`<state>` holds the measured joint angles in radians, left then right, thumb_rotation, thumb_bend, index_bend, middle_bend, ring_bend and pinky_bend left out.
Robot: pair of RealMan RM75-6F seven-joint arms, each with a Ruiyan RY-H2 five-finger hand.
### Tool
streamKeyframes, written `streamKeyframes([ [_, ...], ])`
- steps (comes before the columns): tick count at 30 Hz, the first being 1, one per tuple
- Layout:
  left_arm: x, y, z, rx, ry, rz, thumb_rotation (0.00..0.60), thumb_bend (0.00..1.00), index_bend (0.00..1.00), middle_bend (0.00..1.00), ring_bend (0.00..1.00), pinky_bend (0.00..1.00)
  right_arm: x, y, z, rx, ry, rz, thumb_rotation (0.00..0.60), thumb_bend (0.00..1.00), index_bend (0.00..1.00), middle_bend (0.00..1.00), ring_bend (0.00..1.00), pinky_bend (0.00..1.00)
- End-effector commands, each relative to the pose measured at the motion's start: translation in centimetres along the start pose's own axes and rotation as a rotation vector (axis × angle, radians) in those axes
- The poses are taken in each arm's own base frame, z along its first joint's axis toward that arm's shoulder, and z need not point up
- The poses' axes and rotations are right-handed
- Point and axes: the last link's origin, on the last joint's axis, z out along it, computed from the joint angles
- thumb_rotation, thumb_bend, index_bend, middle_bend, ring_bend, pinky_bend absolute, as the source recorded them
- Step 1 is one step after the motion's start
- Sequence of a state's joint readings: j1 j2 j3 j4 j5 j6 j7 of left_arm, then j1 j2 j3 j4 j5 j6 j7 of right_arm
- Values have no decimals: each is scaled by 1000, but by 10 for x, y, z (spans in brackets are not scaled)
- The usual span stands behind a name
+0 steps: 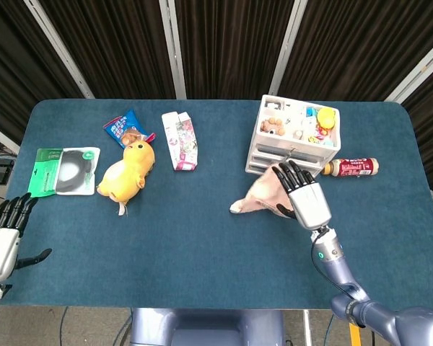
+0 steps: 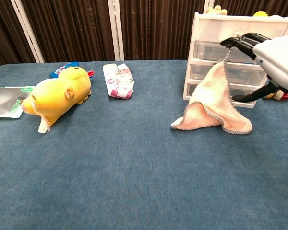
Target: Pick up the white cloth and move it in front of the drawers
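No legible text on the printed packets, green pouch or bottle label.

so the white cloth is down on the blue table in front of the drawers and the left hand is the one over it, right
Not the left: the chest view shows the right hand over the white knitted cloth, which sits on the blue table before the white plastic drawers. The left hand is at the table's left edge.
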<state>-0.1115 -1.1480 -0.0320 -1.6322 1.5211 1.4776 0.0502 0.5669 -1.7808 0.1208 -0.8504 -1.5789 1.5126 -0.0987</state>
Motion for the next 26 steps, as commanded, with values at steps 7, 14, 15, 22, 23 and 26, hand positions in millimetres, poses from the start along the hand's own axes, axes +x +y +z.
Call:
streamKeyframes([
  [7, 1, 0, -1, -1, -2, -3, 600, 12, 0, 0, 0, 0, 26, 27, -33, 7, -42, -28, 600, 0, 51, 71, 20, 275],
  [14, 2, -1, -3, -7, -3, 8, 600, 10, 0, 0, 0, 0, 64, 61, -76, -115, -127, -57, 600, 0, 62, 62, 0, 229],
  [15, 2, -1, -4, -8, -4, 12, 600, 9, 0, 0, 0, 0, 72, 67, -85, -156, -152, -44, 600, 0, 62, 57, 0, 222],
  [22, 3, -1, -6, -16, 2, 30, 600, 3, 0, 0, 0, 0, 118, 92, -133, -377, -262, 63, 600, 0, 60, 15, 0, 170],
  [23, 3, -1, -7, -17, 3, 32, 600, 2, 0, 0, 0, 0, 122, 94, -137, -385, -263, 64, 600, 0, 60, 14, 0, 169],
  [26, 2, 0, -8, -22, 5, 40, 600, 2, 0, 0, 0, 0, 133, 98, -150, -401, -254, 62, 600, 0, 53, 10, 0, 169],
])
